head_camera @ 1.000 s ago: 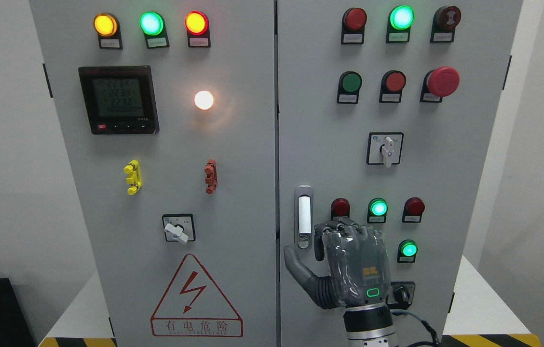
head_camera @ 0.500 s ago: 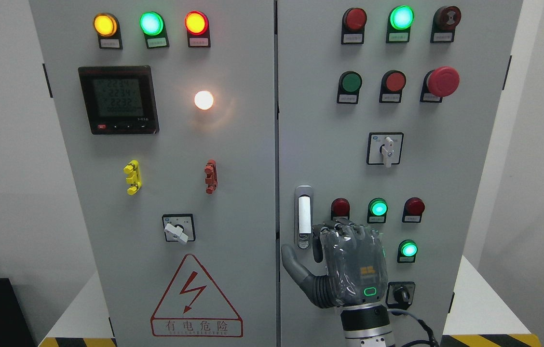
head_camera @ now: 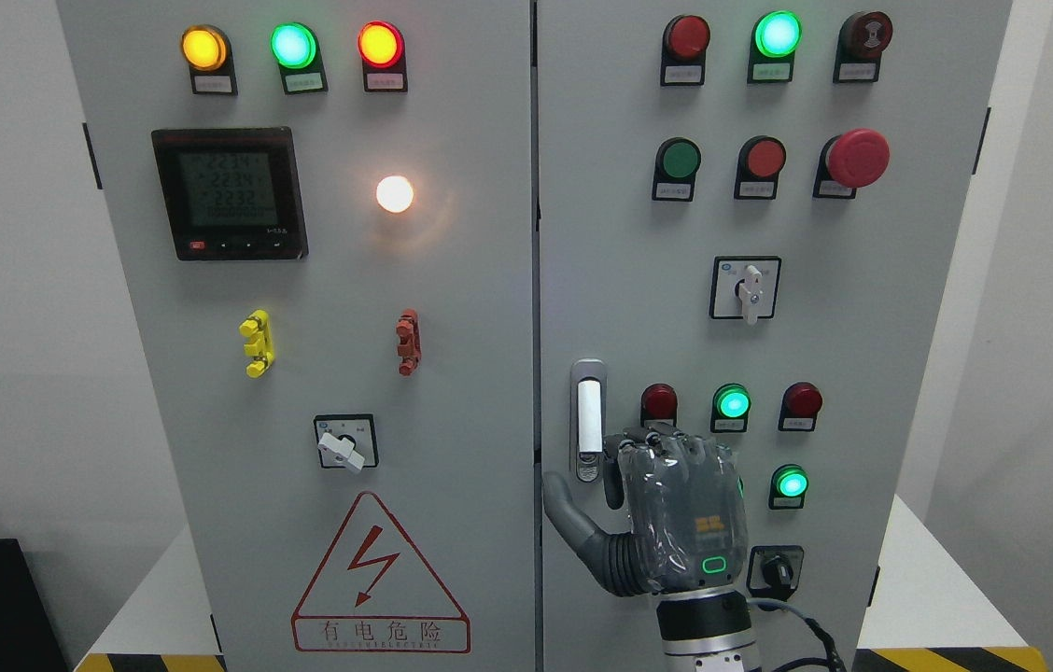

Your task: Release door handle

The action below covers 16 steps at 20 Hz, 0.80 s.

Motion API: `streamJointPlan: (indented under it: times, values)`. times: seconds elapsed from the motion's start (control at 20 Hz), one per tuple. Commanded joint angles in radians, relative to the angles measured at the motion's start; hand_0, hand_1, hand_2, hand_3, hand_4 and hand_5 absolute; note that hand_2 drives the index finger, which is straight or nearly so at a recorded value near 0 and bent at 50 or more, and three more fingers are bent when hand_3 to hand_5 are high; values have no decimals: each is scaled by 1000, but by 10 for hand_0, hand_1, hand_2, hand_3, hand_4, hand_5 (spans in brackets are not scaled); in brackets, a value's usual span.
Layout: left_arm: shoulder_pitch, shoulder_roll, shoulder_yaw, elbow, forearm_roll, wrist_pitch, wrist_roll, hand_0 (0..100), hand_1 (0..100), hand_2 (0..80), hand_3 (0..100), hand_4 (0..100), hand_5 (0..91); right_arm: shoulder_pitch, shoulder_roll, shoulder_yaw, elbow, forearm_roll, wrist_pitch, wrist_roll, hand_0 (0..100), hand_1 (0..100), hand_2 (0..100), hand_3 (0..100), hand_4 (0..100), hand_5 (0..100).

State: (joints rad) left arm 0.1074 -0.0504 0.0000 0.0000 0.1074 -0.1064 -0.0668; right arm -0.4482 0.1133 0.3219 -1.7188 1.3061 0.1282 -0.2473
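One arm shows, rising from the bottom edge a little right of the middle, so this is the right arm. Its silver ringed wrist (head_camera: 709, 635) stands nearly upright, with a dark cable looping off at its right side. Above it the right hand (head_camera: 671, 513) is raised with its back turned toward the camera; the back is grey under a clear wrinkled cover, bearing an orange mark and a small green-lit oval. The four fingers (head_camera: 666, 448) bend forward at the knuckles, away from the camera, all but one of their tips hidden. The thumb (head_camera: 568, 513) sticks out to the left, apart from the fingers, its tip pointing up.
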Motion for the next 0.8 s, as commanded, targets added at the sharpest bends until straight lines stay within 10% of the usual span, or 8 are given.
streamJointPlan:
  times: [0.0,0.75]
  values:
    - [0,0,-14,20,0,1,-1,120,389,0,0,0,0,2,6,-3,13,-1,-1,-3,282,381,948,1000,917,990]
    - [0,0,-14,20,0,1,-1,120,389,0,0,0,0,-32,19,-9,33,-2,1,0,288,370,950,1000,920,990]
